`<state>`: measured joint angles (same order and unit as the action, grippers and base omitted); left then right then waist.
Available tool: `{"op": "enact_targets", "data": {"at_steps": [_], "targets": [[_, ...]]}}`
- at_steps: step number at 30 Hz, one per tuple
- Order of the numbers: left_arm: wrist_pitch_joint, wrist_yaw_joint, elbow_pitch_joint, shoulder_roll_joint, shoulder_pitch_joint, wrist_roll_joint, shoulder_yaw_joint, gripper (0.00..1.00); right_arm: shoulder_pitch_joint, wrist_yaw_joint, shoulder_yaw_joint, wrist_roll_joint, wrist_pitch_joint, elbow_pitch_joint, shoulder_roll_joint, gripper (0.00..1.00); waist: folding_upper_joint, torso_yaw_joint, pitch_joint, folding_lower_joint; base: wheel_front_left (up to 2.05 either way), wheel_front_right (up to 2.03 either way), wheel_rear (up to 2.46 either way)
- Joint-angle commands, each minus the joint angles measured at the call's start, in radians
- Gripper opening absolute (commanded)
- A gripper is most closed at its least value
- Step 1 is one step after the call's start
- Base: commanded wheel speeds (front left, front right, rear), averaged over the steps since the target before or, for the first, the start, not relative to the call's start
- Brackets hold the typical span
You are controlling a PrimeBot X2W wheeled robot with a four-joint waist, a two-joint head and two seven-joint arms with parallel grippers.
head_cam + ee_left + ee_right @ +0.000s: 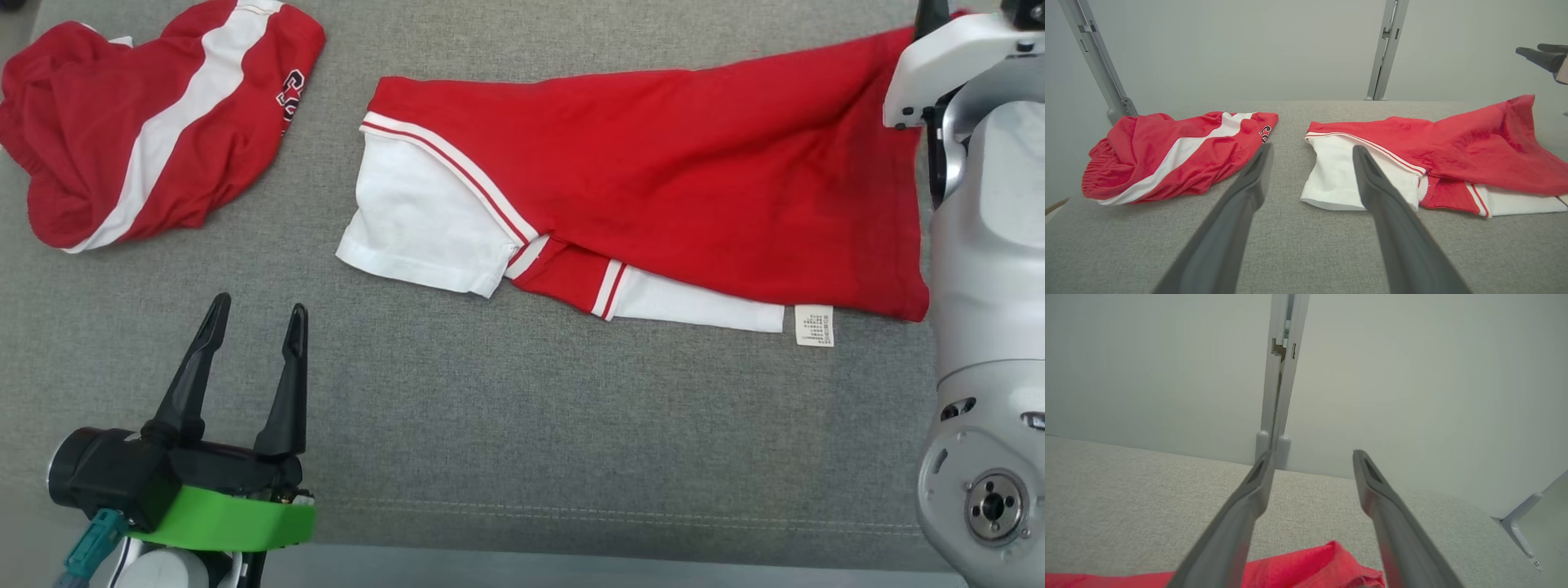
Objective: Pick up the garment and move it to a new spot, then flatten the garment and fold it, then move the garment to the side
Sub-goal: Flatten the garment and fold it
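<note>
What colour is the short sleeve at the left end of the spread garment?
White. The sleeve shows best in the head view.

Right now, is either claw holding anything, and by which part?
Nothing is held. Left claw open over the grey surface; right claw open above the red shirt's raised corner, clear of it.

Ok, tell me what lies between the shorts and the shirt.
Just bare grey cover between the shorts and the shirt; the head view shows it.
</note>
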<state>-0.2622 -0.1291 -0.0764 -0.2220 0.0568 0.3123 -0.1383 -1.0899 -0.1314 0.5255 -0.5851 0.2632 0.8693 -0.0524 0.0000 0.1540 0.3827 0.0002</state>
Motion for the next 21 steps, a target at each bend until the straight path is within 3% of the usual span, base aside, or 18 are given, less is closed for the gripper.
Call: {"op": "enact_targets", "data": {"at_steps": [1,4,13,21], "targets": [[-0.002,-0.003,-0.004,-0.003,0.011,0.003,0.007,1.00,0.028,0.001,-0.016,-0.015,0.004,-0.016,-0.003,1.00,0.0000,-0.015,-0.003,-0.0002,0.00,0.00,0.00],[-0.002,-0.003,-0.001,0.004,0.008,-0.006,0.028,1.00,0.058,0.001,-0.108,0.053,0.003,-0.005,0.002,1.00,0.0000,-0.036,-0.020,-0.0002,0.00,0.00,0.00],[-0.002,-0.002,0.027,0.056,-0.043,-0.055,0.123,1.00,0.260,0.001,-0.441,0.471,0.003,-0.080,0.001,1.00,0.0000,-0.134,-0.123,-0.0002,0.00,0.00,0.00],[-0.002,-0.002,0.065,0.125,-0.102,-0.099,0.192,1.00,0.482,0.001,-0.617,0.650,0.003,-0.232,0.001,1.00,0.0000,-0.197,-0.238,-0.0002,0.00,0.00,0.00]]}}
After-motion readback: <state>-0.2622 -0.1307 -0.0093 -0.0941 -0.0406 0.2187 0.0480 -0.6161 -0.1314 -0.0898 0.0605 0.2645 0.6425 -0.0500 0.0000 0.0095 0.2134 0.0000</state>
